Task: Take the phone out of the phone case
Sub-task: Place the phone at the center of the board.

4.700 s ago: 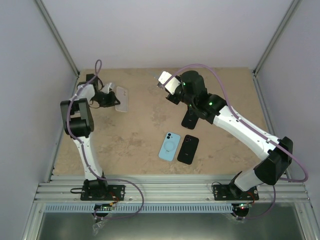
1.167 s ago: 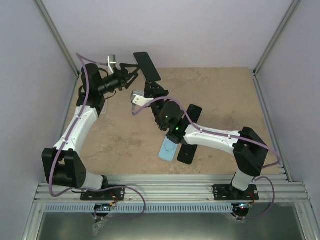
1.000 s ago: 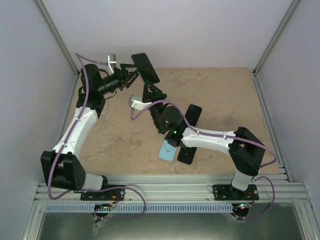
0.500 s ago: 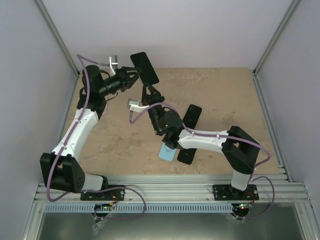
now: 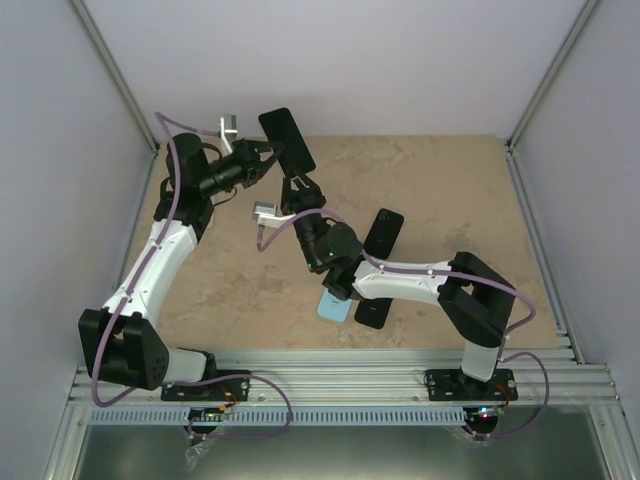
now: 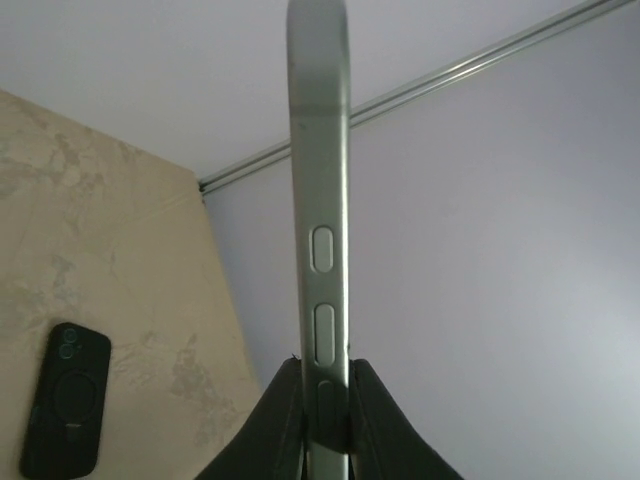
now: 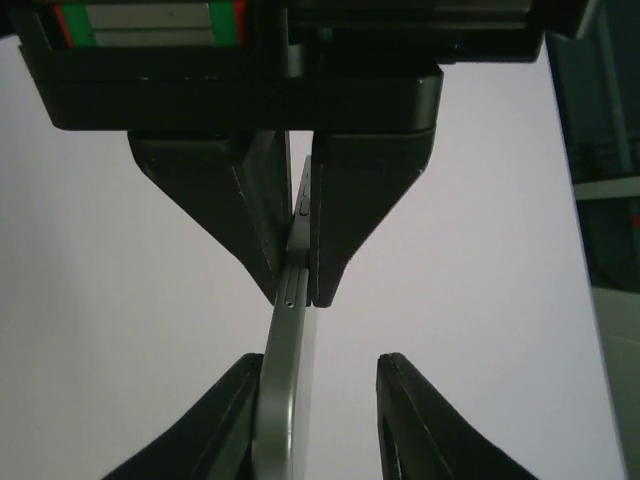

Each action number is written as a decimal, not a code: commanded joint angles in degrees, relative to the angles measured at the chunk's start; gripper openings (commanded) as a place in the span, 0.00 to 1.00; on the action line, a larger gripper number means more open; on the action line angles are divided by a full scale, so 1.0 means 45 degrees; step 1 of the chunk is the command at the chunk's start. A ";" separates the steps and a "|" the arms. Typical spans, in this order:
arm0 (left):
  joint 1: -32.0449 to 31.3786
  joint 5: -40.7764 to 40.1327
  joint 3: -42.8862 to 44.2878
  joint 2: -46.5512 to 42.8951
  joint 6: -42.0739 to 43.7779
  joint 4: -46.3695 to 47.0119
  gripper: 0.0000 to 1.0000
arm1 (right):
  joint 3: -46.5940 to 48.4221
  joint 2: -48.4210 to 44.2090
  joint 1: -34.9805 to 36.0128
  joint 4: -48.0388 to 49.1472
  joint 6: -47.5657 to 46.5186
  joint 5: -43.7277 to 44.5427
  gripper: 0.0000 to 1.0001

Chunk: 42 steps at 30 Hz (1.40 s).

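A dark phone (image 5: 287, 140) with a grey-green edge hangs in the air over the table's back left. My left gripper (image 5: 270, 158) is shut on the middle of its long side; in the left wrist view both pads press the phone's edge (image 6: 320, 300). My right gripper (image 5: 298, 190) sits just below, open. In the right wrist view the phone (image 7: 290, 400) leans against one finger (image 7: 225, 430), with a clear gap to the other finger (image 7: 425, 430). Another black phone lies flat on the table and also shows in the left wrist view.
A light blue phone (image 5: 335, 305) and a black phone (image 5: 372, 312) lie side by side near the table's front, partly under the right arm. Grey walls and frame posts close in the table at the back and sides.
The left gripper has closed onto the phone. The right gripper, shut on the phone until half a second ago, has opened its jaws. The phone has shifted slightly left and down.
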 commanded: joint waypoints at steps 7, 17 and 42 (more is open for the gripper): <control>0.0470 -0.0066 0.0671 0.0210 0.1974 -0.1283 0.00 | -0.1070 -0.1504 0.0089 -0.0578 0.1380 -0.0088 0.70; 0.1953 0.0580 0.2034 0.1194 0.6159 -0.5328 0.00 | -0.0752 -0.3276 -0.0059 -0.8190 0.6923 -0.0608 0.98; 0.4583 0.0350 0.6378 0.7307 1.6971 -1.5222 0.00 | 0.1738 -0.3192 -0.1456 -1.5280 1.2142 -0.3113 0.98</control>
